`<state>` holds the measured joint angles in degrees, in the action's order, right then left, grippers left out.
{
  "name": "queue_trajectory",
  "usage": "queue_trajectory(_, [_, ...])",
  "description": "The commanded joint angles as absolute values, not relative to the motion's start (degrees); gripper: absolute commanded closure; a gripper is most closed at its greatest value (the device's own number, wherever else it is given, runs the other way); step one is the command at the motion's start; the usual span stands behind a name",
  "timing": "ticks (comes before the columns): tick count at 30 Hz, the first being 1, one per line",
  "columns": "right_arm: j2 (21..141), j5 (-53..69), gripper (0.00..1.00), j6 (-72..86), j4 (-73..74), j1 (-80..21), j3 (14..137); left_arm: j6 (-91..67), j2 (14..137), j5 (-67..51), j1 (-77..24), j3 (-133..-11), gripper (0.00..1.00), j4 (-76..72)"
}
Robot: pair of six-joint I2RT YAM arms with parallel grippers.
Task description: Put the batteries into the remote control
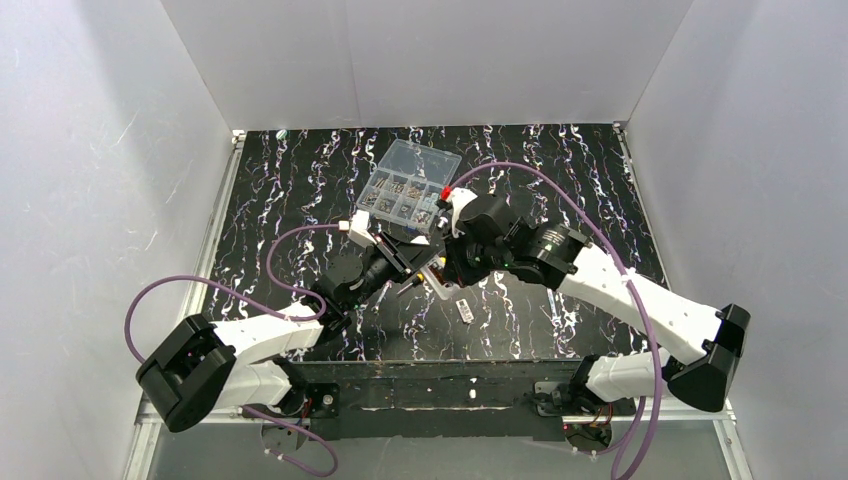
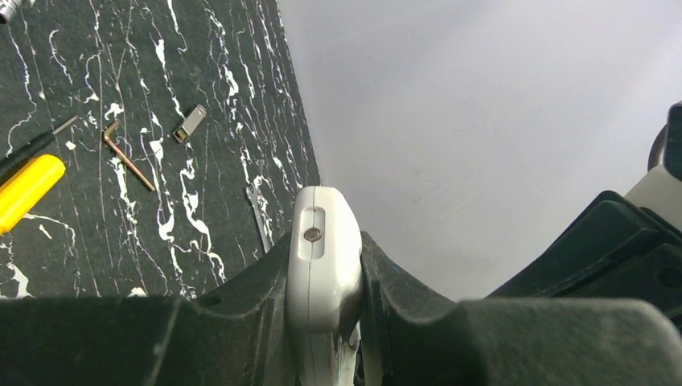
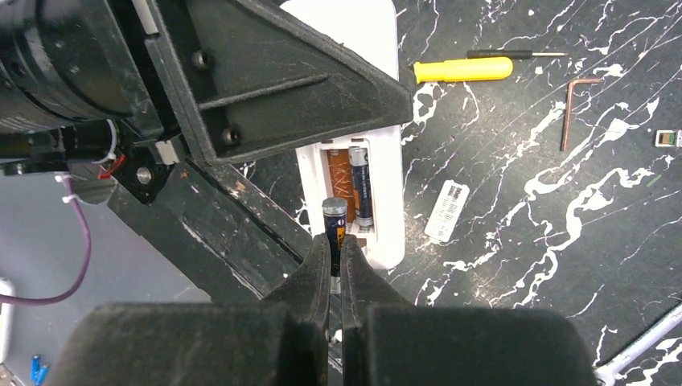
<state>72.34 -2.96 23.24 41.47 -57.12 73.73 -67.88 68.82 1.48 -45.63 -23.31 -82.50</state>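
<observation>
The remote control [image 3: 388, 211] is a white body with an open battery bay. My left gripper [image 2: 326, 265] is shut on it and holds it on edge; its end with a small screw shows in the left wrist view [image 2: 320, 241]. One dark battery [image 3: 359, 186] lies in the bay. My right gripper [image 3: 336, 251] is shut on a second dark battery [image 3: 334, 219], held at the bay's near end beside the first. In the top view both grippers meet at mid-table, left [image 1: 402, 264] and right [image 1: 446, 262].
A small white bar with a barcode patch [image 3: 447, 211] lies right of the remote, also in the top view [image 1: 465, 310]. A yellow-handled screwdriver [image 3: 464, 69], a brown hex key [image 3: 573, 108] and a thin metal wrench [image 2: 259, 217] lie nearby. A clear compartment box [image 1: 410, 182] stands behind.
</observation>
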Motion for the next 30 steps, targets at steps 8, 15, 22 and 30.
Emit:
queue_trajectory(8, [74.95, -1.55, 0.93, 20.94, 43.42, -57.39, 77.58, -68.91, 67.34, 0.0, -46.09, -25.46, 1.0, -88.24])
queue_trajectory(15, [75.98, -2.72, 0.91, 20.91, 42.76, -57.39, 77.52, -69.21, 67.7, -2.2, -46.06, -26.09, 1.0, -88.26])
queue_trajectory(22, [77.12, -3.62, 0.86, 20.62, 42.72, -57.39, 78.22, -69.26, 67.52, -2.67, -46.13, -26.32, 1.0, -88.24])
queue_trajectory(30, [77.26, -3.1, 0.76, 20.52, 42.07, -57.39, 78.25, -69.44, 67.42, -3.16, -46.07, -26.45, 1.0, -88.24])
